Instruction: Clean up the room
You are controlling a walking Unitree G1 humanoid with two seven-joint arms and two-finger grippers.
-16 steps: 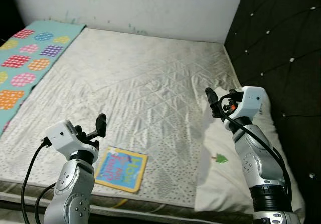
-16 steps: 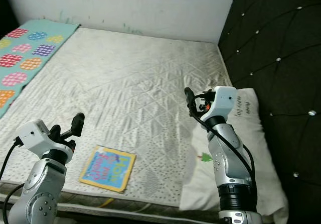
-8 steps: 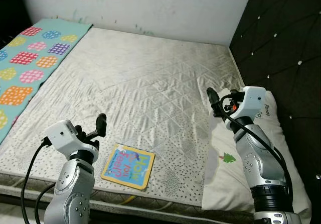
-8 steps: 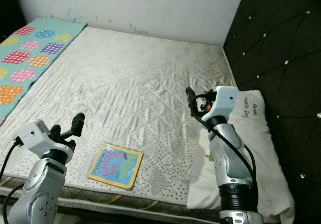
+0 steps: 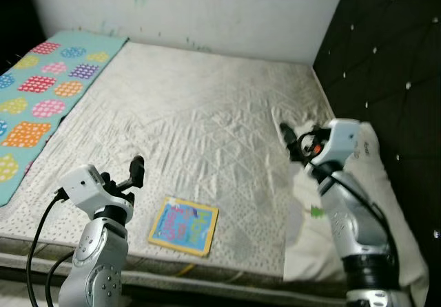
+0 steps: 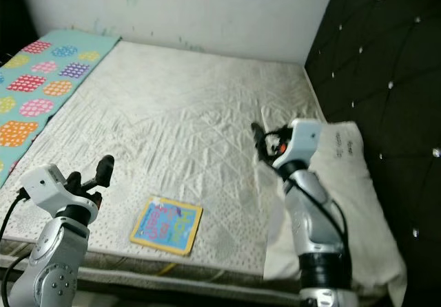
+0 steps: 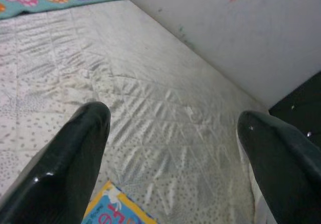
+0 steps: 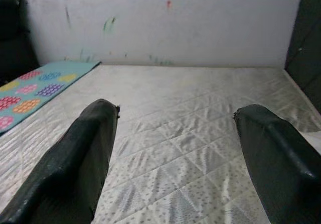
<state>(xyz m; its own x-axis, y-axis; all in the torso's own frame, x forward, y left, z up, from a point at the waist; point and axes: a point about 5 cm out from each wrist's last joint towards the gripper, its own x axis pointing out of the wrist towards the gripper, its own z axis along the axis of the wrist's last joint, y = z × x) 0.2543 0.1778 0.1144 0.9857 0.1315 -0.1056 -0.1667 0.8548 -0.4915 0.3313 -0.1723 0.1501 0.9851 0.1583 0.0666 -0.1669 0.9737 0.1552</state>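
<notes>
— a bit farther now; robot's backed off a little, the book (image 5: pixel 184 226) still lies near the bed's (image 5: pixel 207 121) edge, just below and right of the left gripper (image 5: pixel 136 171); jaws wide, empty.
— and the right gripper (image 5: pixel 289 140)?
— wide too, holding nothing, book well off to its left; likely a left-arm pick.

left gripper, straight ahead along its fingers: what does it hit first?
Probably the bare mattress. The left gripper hangs open above the near edge, angled forward and down over the quilted surface. The book lies just under and short of that line. Depth is unclear, so the exact spot is a guess.
</notes>
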